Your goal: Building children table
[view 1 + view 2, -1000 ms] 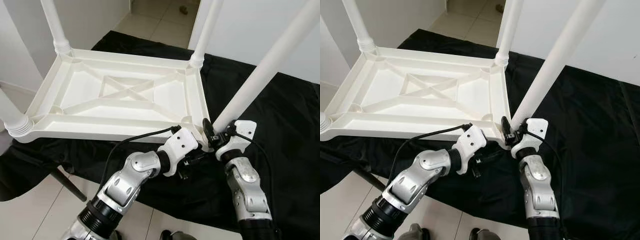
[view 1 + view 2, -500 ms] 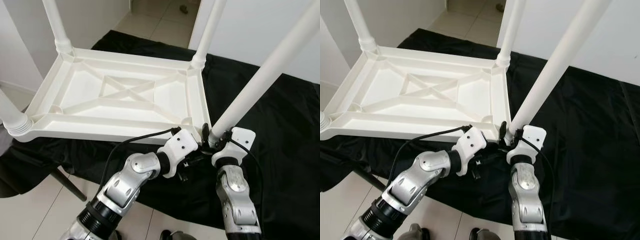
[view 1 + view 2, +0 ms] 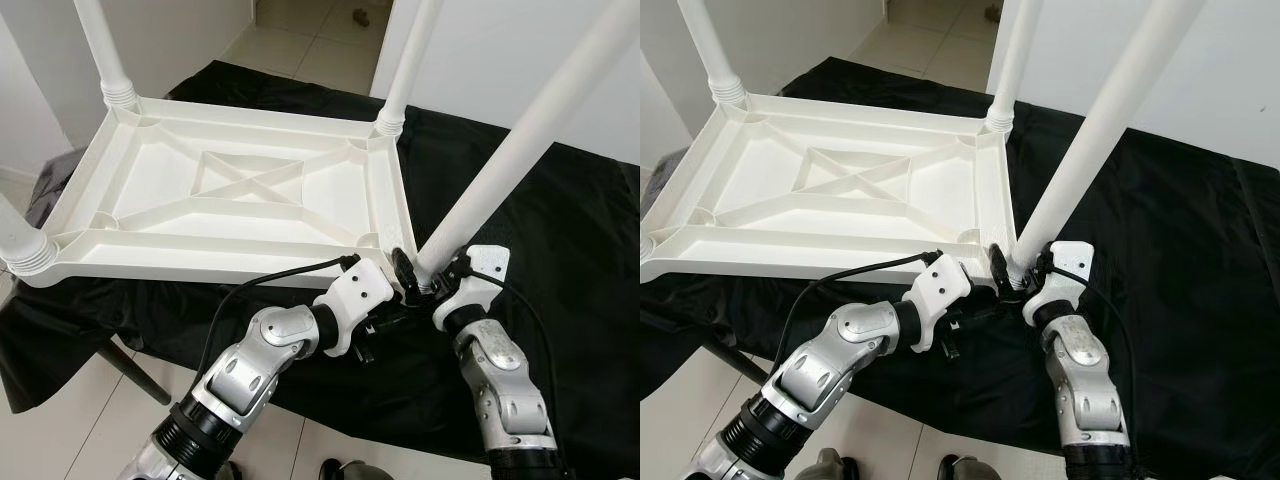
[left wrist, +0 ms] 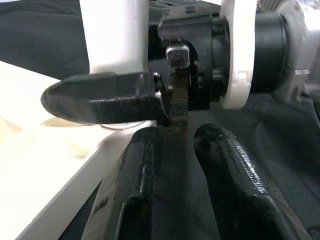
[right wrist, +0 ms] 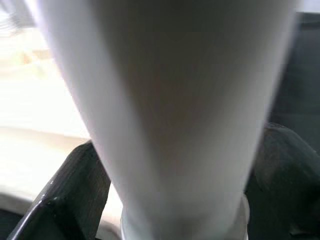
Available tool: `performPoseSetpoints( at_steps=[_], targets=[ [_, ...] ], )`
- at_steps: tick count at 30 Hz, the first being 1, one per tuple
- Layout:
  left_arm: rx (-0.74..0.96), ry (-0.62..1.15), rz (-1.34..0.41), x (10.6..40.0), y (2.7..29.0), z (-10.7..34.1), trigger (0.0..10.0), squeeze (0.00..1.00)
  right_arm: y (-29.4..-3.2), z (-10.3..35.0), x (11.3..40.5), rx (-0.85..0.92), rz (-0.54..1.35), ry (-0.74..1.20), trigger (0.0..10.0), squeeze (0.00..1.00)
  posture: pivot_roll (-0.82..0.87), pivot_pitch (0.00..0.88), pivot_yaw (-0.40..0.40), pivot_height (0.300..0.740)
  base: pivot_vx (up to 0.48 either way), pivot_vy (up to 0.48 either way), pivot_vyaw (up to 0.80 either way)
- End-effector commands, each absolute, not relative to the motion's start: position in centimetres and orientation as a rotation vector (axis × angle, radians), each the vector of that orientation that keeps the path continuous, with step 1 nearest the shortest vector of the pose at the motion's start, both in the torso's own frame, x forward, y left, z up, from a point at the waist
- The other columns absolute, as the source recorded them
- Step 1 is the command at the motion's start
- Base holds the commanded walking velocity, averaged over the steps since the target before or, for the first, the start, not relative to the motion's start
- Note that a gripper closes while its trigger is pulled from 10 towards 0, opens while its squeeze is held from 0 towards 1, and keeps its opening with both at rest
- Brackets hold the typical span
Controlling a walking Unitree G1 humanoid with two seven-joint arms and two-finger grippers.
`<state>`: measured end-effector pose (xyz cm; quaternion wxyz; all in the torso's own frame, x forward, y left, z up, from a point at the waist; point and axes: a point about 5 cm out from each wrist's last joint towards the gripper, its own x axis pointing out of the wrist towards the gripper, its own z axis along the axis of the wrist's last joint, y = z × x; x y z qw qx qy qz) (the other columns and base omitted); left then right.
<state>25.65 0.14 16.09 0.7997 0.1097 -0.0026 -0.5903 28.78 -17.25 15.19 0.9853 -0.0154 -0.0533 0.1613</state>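
While right gripper is open around table leg, left gripper seemingly parted beside tabletop

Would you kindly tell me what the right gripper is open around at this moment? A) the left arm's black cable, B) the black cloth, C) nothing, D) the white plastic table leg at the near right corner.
D: the right gripper has its jaws on either side of the white plastic table leg, low down near the upturned white tabletop.
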Motion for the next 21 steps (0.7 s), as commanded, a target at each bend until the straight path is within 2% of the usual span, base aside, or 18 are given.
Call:
performPoseSetpoints(
  at_steps=[1, 2, 6, 21],
  targets=[
    [0.245, -0.001, -1.313, 25.3, -0.1, 16.1, 10.0, 0.0, -17.3, 14.7, 28.7, -0.028, 0.357, -0.092, 10.0, 0.0, 0.02, 0.136, -0.071, 0.74, 0.0, 0.0, 0.0],
    [0.248, -0.001, -1.313, 25.4, -0.1, 16.2, 10.0, 0.0, -17.4, 14.9, 29.0, -0.058, 0.482, -0.088, 10.0, 0.0, 0.03, 0.13, -0.063, 0.74, 0.0, 0.0, 0.0],
    [0.252, 0.002, -1.316, 25.5, 0.1, 16.2, 10.0, 0.0, -18.1, 15.3, 29.9, -0.126, 0.593, -0.079, 10.0, 0.0, 0.04, 0.126, -0.061, 0.74, 0.0, 0.0, 0.0],
    [0.254, 0.032, -1.322, 25.5, 1.6, 16.0, 10.0, 0.0, -19.6, 15.3, 31.8, -0.205, 0.679, -0.044, 10.0, 0.0, 0.05, 0.119, -0.066, 0.74, 0.0, 0.0, 0.0]
  ],
)
